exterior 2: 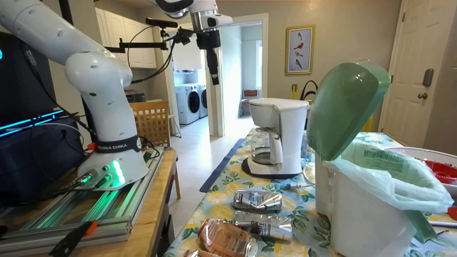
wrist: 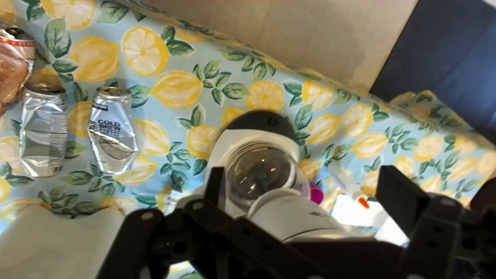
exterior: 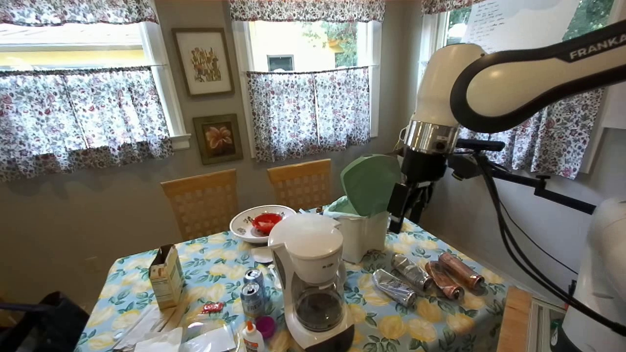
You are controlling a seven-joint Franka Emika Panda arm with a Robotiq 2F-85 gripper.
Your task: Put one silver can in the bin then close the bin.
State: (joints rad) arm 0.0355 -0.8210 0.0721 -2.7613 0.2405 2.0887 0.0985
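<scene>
The gripper (wrist: 301,180) stands wide, empty; straddle one silver can (wrist: 112,133) across its width; squeeze lightly; lift above the bin (exterior 2: 369,210)

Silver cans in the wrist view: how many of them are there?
2: one silver can lies nearer the coffee maker; the second silver can lies between that one and a reddish can. Others may be hidden.

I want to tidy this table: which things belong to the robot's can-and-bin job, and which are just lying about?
For the job:
two silver cans (one needed)
bin
green lid, open
gripper, empty

Just lying about:
reddish-brown cans
upright blue cans
coffee maker
glue bottle
carton
</scene>
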